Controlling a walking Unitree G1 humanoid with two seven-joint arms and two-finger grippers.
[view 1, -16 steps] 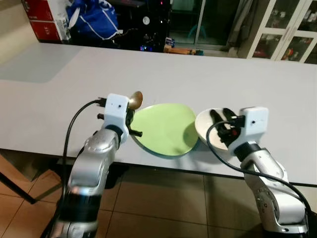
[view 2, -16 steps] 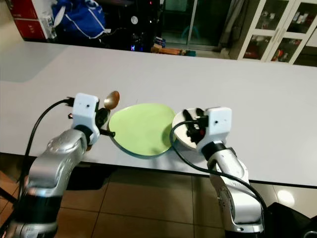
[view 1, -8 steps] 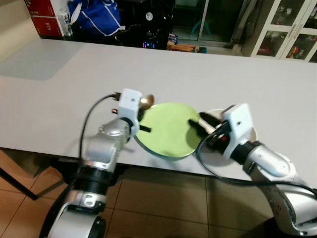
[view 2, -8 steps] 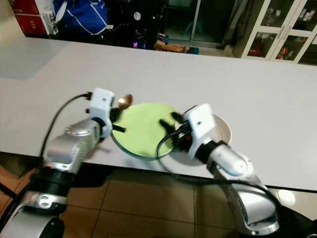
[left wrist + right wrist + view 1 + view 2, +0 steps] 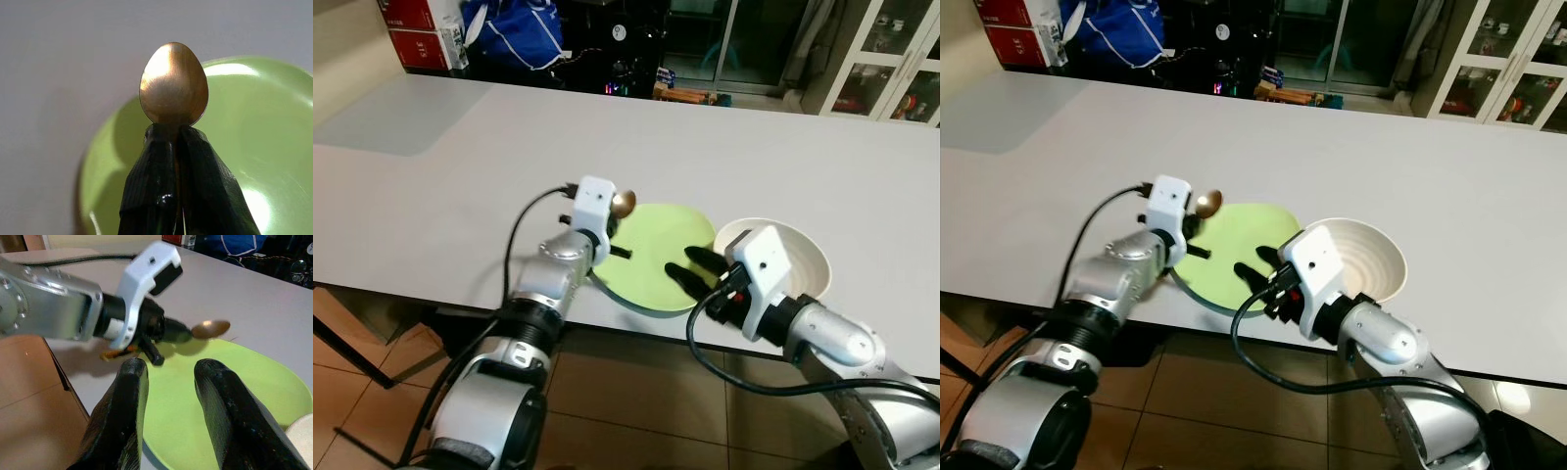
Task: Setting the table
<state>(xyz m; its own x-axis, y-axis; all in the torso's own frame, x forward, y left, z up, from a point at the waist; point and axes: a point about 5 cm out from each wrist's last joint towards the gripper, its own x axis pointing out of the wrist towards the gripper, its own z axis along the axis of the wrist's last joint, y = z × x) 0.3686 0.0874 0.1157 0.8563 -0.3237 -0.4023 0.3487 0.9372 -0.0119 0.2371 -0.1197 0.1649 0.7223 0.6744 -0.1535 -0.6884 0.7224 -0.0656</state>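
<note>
Left wrist view, left gripper [image 5: 177, 134] jaws clamped on bronze spoon [image 5: 173, 83] above green plate [image 5: 656, 264]; right gripper [image 5: 168, 377] jaws parted, empty, over plate; white bowl [image 5: 798, 259] beside it on tabletop [image 5: 460, 186]

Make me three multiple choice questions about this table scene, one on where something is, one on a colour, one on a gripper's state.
1. Where is the white bowl?
A. To the right of the plate
B. On the floor
C. On top of the plate

2. What colour is the plate?
A. Red
B. Green
C. Black

3. What is the left gripper doing?
A. Hanging open
B. Gripping the bowl
C. Holding a spoon

Answers: A, the bowl sits beside the plate's right edge on the table; B, the plate is light green; C, the fingers pinch the spoon's neck.
</note>
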